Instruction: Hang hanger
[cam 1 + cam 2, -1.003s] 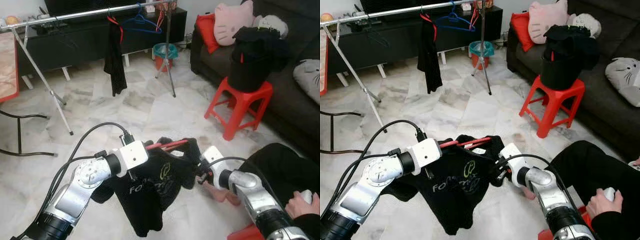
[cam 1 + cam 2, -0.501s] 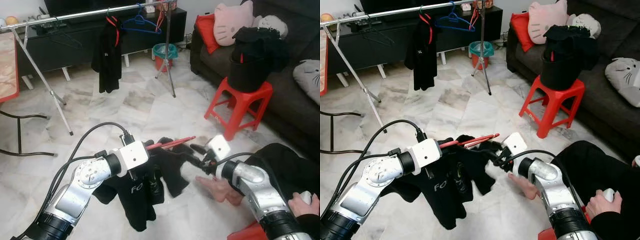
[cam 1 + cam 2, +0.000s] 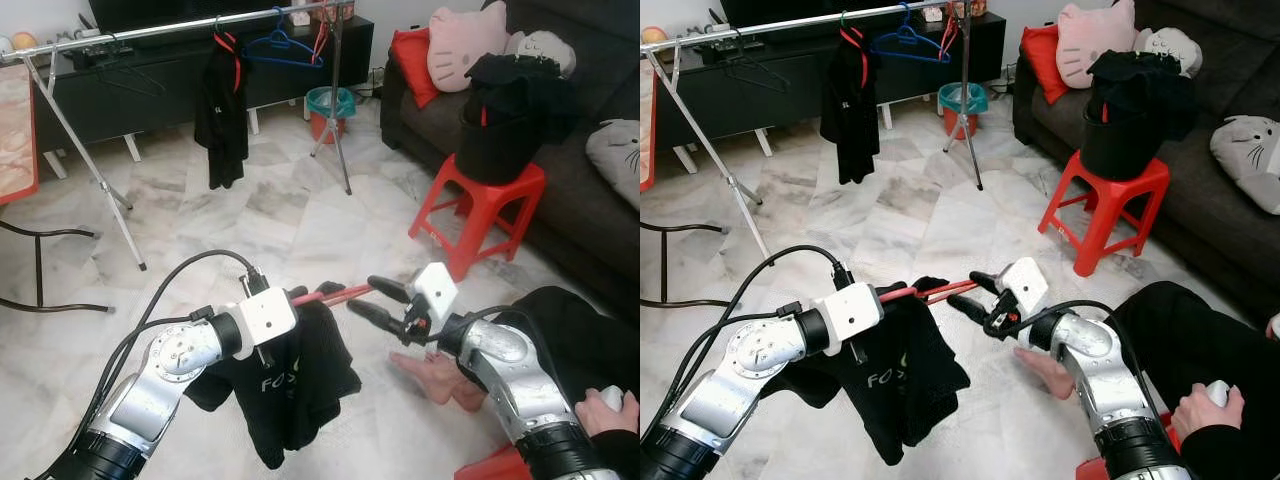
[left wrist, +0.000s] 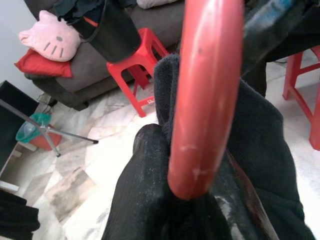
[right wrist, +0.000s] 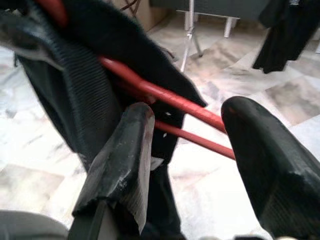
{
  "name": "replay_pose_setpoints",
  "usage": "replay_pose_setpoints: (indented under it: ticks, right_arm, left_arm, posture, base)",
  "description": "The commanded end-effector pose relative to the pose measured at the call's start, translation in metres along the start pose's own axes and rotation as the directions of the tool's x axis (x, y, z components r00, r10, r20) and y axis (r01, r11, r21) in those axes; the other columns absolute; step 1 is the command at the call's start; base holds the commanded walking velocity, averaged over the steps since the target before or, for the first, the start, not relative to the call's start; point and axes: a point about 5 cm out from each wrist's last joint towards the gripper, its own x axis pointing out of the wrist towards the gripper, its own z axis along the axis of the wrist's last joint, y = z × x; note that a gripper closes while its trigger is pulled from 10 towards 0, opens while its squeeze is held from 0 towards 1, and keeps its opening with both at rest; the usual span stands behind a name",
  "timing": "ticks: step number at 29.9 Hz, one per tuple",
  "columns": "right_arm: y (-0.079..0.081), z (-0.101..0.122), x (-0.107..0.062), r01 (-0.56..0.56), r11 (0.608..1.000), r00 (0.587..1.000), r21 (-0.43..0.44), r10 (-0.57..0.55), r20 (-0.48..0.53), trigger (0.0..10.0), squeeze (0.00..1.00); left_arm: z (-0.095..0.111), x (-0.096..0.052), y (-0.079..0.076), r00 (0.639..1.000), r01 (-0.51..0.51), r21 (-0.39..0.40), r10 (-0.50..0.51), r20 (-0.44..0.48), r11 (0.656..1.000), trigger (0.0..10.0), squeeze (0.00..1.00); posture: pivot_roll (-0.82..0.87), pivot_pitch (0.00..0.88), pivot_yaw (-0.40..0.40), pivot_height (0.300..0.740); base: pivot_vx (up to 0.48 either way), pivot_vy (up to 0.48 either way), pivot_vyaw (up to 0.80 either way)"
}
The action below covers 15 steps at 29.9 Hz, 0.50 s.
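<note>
A red hanger (image 3: pixel 330 293) juts out of my left gripper (image 3: pixel 292 300), which is shut on it low in front of me. A black T-shirt (image 3: pixel 290 385) hangs bunched from the hanger close to that gripper, so the hanger's right end is bare. My right gripper (image 3: pixel 372 299) is open at that bare end. In the right wrist view its fingers (image 5: pixel 120 165) stand wide apart, with the hanger's red bars (image 5: pixel 170 97) crossing just beyond them. The left wrist view has the hanger (image 4: pixel 205 100) close up over the black cloth (image 4: pixel 150 200).
A metal drying rail (image 3: pixel 180 28) stands at the back with a black garment (image 3: pixel 222 110) and a blue hanger (image 3: pixel 285 45) on it. A red stool (image 3: pixel 485 200) carries a black basket (image 3: pixel 505 120) by the sofa (image 3: pixel 600 60). A person's foot (image 3: pixel 430 370) and hand (image 3: pixel 600 405) are at right.
My right gripper has let go of the shirt's side, opened and lifted a little. The shirt has slid along the hanger and bunched up by my left gripper. The garment on the rail swings.
</note>
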Motion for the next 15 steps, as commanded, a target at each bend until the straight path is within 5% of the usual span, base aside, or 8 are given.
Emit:
replay_pose_setpoints:
  ticks: [1, 7, 15]
  right_arm:
    - [0.011, -0.004, -0.006, -0.154, 0.987, 0.986, -0.041, 0.151, -0.063, 10.0, 0.0]
    - [0.016, -0.009, -0.013, -0.317, 0.947, 0.94, -0.053, 0.306, -0.149, 10.0, 0.0]
    - [0.001, -0.001, -0.007, -0.248, 0.961, 0.961, -0.12, 0.229, -0.153, 10.0, 0.0]
  left_arm:
    - [0.004, -0.002, 0.002, 1.0, -0.005, 0.007, 0.004, 0.03, 1.0, 10.0, 0.0]
    - [0.006, -0.002, -0.001, 0.999, 0.021, -0.011, -0.021, 0.041, 1.0, 10.0, 0.0]
    - [0.005, -0.004, -0.006, 0.998, 0.057, -0.017, -0.057, 0.035, 0.998, 10.0, 0.0]
  posture:
    - [0.03, 0.036, -0.046, 0.74]
    - [0.04, 0.036, -0.045, 0.74]
    - [0.04, 0.035, -0.044, 0.74]
  base:
    - [0.0, 0.0, 0.0]
    - [0.0, 0.0, 0.0]
    - [0.0, 0.0, 0.0]
